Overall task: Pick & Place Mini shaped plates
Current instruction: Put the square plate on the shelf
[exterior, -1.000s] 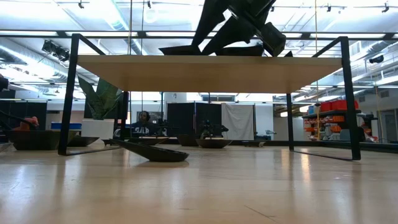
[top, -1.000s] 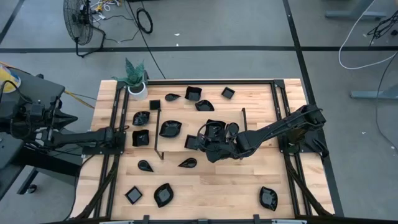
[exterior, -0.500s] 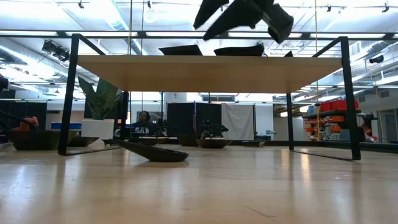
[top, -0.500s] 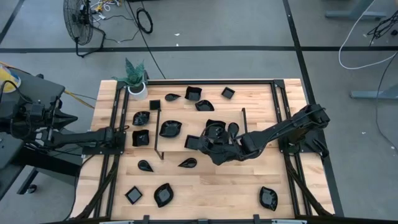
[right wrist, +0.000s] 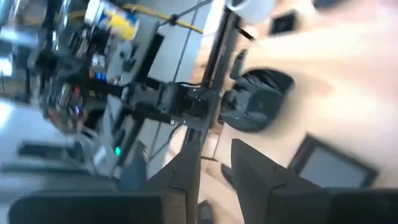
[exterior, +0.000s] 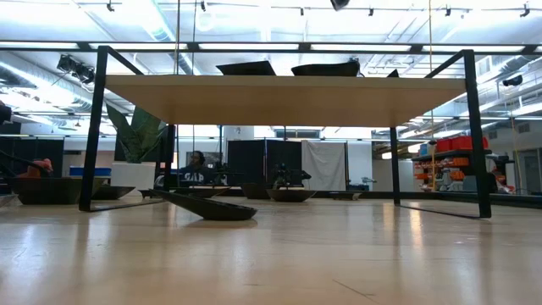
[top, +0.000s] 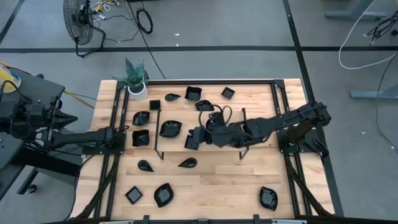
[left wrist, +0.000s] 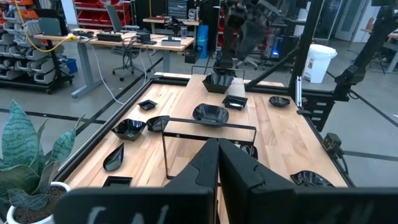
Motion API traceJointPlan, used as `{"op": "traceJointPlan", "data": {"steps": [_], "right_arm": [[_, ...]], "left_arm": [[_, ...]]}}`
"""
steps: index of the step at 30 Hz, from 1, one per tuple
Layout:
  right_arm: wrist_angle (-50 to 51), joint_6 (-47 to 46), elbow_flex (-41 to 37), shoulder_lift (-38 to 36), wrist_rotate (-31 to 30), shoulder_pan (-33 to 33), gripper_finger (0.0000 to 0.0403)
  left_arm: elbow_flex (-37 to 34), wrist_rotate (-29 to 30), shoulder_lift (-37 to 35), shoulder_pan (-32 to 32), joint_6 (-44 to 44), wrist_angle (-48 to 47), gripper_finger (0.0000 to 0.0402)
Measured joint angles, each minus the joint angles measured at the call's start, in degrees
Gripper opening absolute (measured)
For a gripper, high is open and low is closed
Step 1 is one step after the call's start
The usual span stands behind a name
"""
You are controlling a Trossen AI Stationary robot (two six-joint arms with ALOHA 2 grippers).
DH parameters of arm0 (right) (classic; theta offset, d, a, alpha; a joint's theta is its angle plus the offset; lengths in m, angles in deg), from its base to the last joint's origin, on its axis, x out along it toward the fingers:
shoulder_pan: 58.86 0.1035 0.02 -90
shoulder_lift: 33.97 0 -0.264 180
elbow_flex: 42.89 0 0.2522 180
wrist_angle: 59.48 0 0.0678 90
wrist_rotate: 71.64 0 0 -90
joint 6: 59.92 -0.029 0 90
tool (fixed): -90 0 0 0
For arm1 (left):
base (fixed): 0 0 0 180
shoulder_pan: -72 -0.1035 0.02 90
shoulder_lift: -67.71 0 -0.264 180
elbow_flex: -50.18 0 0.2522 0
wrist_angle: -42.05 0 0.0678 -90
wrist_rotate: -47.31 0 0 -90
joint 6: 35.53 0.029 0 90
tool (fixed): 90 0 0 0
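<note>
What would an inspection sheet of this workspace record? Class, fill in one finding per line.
Surface: wooden table, with a raised shelf over its middle.
Job's things: black mini shaped plates scattered on the table; four on the shelf.
Clutter: potted plant at a far corner.
Grippers: right tool above the shelf, nothing seen in it; left tool shut, at the table's left edge.
Cables: loose on the floor.
Surroundings: floor fan, workshop benches.
</note>
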Motion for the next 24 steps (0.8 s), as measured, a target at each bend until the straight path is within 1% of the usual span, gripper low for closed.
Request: {"op": "traceJointPlan", "data": {"steps": [8, 11, 14, 18, 20, 24], "right_arm": [[0.9, 26.3, 0.9, 0.0, 13.8, -4.3, 0.007], [1.1, 34.1, 0.9, 0.0, 19.8, -5.9, 0.0057], [1.4, 40.1, 0.9, 0.0, 26.3, -7.4, 0.004], [3.0, 44.8, 0.9, 0.0, 34.0, -9.2, 0.0017], [4.3, 47.1, 0.9, 0.0, 36.4, -10.0, 0.0006], [7.7, 51.7, 0.9, 0.0, 38.6, -11.4, 0.0003]], "left_arm": [[0.0, 0.0, 0.0, 0.0, 0.0, 0.0, 0.0018], [0.0, 0.0, 0.0, 0.0, 0.0, 0.0, 0.0018], [0.0, 0.0, 0.0, 0.0, 0.0, 0.0, 0.0018], [0.0, 0.0, 0.0, 0.0, 0.0, 0.0, 0.0018], [0.0, 0.0, 0.0, 0.0, 0.0, 0.0, 0.0018], [0.0, 0.0, 0.0, 0.0, 0.0, 0.0, 0.0018]]}}
